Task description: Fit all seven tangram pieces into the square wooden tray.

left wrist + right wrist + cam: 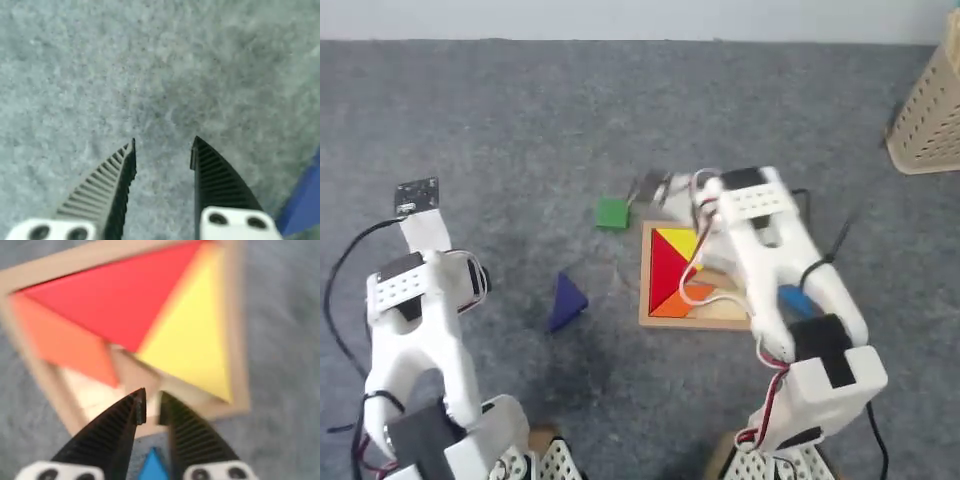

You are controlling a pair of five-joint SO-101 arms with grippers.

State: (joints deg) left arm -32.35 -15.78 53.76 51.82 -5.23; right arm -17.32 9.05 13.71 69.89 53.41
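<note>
Carpet (520,100), grey and coarse, covered the whole table. The square wooden tray (692,322) lay at centre right of the high view, its right part hidden under the right arm (770,250). Inside it a red triangle (668,270) filled the left side, a yellow triangle (680,242) sat at the top and an orange piece (672,305) at the lower left.

From the right wrist, the right gripper (151,392) hung over the tray's near rim. Its jaws were nearly together, with a thin gap at the tips and nothing between them. A light blue piece (152,467) was cut off by the lower edge of the frame behind the fingers. In the high view it peeked out (795,298) from beneath the arm, right of the tray.

The left gripper (164,142) hovered over bare carpet with jaws partly open and empty. A dark blue triangle (302,205) was clipped at the lower right corner of that frame. It lay left of the tray (565,300).

A green square (612,213) rested near the tray's upper left corner. Beside it a blurred shape (655,185) could not be made out. A slatted basket (930,110) was cut off at the upper right.
</note>
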